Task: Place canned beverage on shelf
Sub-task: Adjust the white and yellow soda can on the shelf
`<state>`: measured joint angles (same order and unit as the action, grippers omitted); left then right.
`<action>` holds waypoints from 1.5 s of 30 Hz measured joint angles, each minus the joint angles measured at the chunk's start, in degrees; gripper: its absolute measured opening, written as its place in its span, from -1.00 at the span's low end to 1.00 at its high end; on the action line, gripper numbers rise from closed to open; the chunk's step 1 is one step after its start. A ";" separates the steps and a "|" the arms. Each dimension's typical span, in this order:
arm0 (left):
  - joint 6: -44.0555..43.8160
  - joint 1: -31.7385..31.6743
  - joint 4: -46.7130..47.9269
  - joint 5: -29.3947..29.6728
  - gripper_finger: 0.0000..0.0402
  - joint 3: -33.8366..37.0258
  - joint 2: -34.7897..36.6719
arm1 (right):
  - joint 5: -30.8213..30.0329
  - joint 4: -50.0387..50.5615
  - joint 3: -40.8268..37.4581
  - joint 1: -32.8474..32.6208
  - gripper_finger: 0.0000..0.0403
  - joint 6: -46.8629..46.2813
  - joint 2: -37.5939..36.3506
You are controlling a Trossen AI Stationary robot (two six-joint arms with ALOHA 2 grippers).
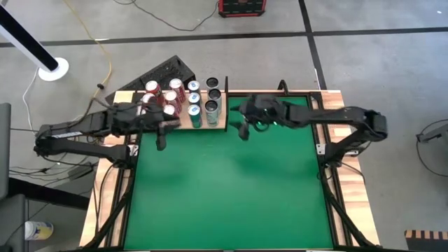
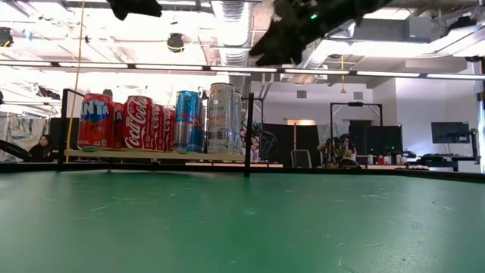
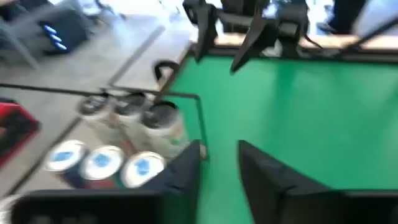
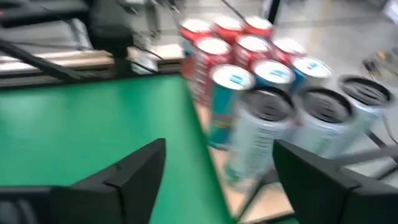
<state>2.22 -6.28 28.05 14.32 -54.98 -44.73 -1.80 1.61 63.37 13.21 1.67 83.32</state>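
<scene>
Listing what we see, all placed w/ ref. to the shelf (image 1: pixel 183 124):

1. Shelf: pale-wood board at the far edge of the green counter (image 1: pixel 231 189), toward its left corner, w/ a thin black frame around it. In the low view it stands raised a little off the felt.

2. Cans, all upright on the shelf, packed close. Red cans (image 1: pixel 162 97) fill the left part; in the low view we read Coca-Cola on one (image 2: pixel 138 122) and a partial "NTA" on the end one (image 2: pixel 96 120). Blue-topped cans (image 1: pixel 194 106) sit in a row just right of the red. Silver/pale cans w/ dark tops (image 1: pixel 213 97) take the right end. No can on the counter felt itself.

3. Left gripper (image 1: pixel 161 134): over the shelf's front-left edge, above the cans; arm comes in from the counter's left side. Fingers (image 3: pixel 186 167) nearly closed, nothing between them.

4. Right gripper (image 1: pixel 243 129): just right of the shelf's right end, over the felt, clear of the cans. Fingers (image 4: pixel 134 168) spread wide, empty; its wrist view looks across at the silver and blue cans.

5. Beyond the shelf: room w/ desks, monitors; a person (image 2: pixel 42 147) seated far off at the left of the low view.
</scene>
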 joint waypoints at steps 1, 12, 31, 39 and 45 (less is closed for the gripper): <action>0.44 0.00 0.10 1.26 -0.64 0.00 1.24 | 0.00 2.35 2.34 1.16 0.42 0.20 1.54; 2.26 0.00 5.37 2.93 -0.99 -0.07 11.17 | 0.36 13.00 15.75 9.51 -0.90 2.29 13.76; 5.25 0.00 7.39 2.56 -1.00 -0.07 11.68 | -1.38 9.36 17.05 12.57 -0.92 1.46 17.46; 5.07 0.00 7.34 2.56 -1.00 -0.07 11.67 | -1.01 8.52 17.16 12.82 -0.92 1.73 17.34; 4.83 -0.02 7.27 2.56 -1.00 -0.07 11.67 | -1.02 7.11 17.14 12.80 -0.92 1.82 17.33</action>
<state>7.05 -6.31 35.32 16.88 -55.05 -33.06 -2.82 8.72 80.51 26.01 3.49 100.65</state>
